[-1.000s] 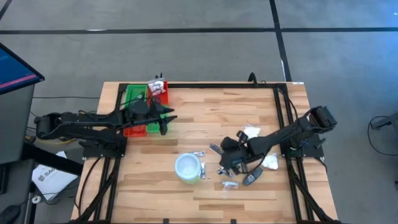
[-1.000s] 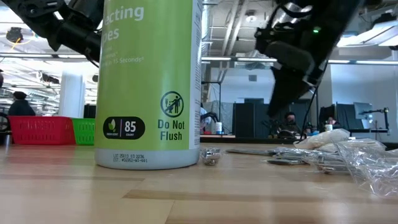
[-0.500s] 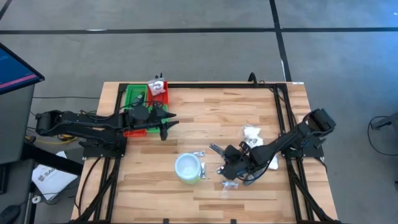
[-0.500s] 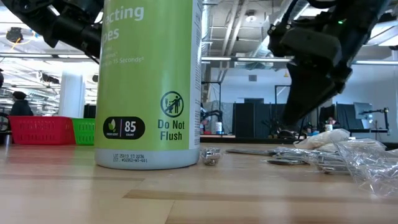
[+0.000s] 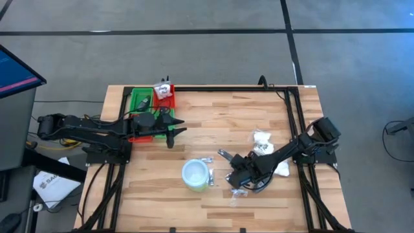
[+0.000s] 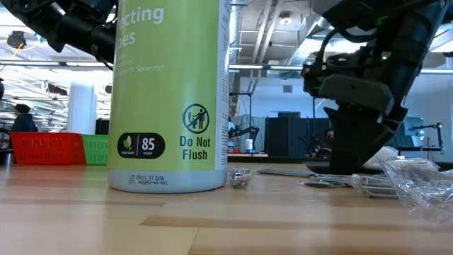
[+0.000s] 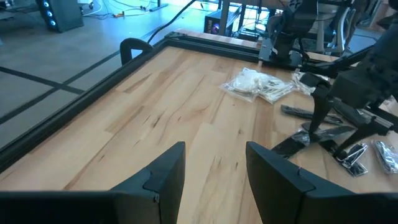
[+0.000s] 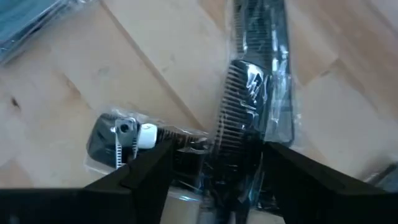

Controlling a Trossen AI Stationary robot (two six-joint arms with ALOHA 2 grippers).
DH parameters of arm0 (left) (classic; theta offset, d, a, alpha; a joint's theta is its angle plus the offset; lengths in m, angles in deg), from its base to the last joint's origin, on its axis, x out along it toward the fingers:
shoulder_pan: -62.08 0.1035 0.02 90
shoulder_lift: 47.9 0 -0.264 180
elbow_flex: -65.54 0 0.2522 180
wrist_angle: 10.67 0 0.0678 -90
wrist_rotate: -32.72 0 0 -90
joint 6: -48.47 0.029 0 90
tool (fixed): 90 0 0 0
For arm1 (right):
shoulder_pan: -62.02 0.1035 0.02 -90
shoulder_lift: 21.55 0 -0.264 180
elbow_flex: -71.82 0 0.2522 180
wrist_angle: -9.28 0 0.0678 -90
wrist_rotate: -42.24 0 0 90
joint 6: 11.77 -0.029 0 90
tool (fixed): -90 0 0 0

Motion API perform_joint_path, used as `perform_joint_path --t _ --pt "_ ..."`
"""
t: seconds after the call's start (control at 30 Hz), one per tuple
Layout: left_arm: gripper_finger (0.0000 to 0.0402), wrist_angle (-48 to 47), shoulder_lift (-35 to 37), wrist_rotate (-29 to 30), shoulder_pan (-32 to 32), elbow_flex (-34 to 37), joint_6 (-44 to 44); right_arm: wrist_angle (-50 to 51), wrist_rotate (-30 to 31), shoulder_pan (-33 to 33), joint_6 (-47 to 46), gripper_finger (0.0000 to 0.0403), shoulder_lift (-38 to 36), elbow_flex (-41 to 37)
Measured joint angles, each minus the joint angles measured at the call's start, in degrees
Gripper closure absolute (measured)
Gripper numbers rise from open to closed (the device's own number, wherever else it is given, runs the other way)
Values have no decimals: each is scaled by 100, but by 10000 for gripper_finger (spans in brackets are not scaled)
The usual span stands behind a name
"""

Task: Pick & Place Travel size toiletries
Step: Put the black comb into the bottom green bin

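The thing under the right gripper (image 8: pixel 214 180) is a black comb in a clear wrapper (image 8: pixel 249 118), lying flat on the desk among the loose toiletries toward the right part of the front half. In the right wrist view the comb runs lengthwise between the two dark fingers (image 8: pixel 146 171), which stand open on either side of it and hold nothing yet. Touching the comb's near end is a small clear sachet with a silver nail clipper (image 8: pixel 124 137) inside.

To do this grasp well, I judge the fingers should come down until the tips are at the wood, then close across the comb's narrow width near its middle, so that it lifts level. The wrapper looks slick and the comb is thin, so a shallow pinch may catch plastic alone and let the comb slide. The clipper sachet lies close enough to be caught in the closing; centring on the comb's spine should keep it out.

Around it, in the high view, the right gripper (image 5: pixel 239 176) sits low over the heap, with a white lumpy packet (image 5: pixel 262 137) nearer the right edge and the round green tub (image 5: pixel 195 175) just beside the pile on its left. The red and green tray (image 5: pixel 137 98) stands at the back left corner, well apart. The left gripper (image 5: pixel 171 131) hovers near the tray with its fingers (image 7: pixel 165 174) spread and empty.
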Motion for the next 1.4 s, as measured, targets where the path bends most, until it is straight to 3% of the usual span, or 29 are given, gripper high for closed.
perform_joint_path --t 0.17,0.33,0.83,1.2,1.4 --pt "243 18 0 22 0 0 0 -2 -6 0 -169 159 21 3" --pt "243 33 0 21 0 0 0 5 -8 -7 -170 182 21 3" --pt "243 35 -1 16 2 0 0 79 35 -129 72 396 11 -10" --pt "243 35 0 11 4 0 15 674 -130 -188 625 402 42 557" --pt "243 33 0 9 4 0 17 1208 186 -196 885 402 31 1035"
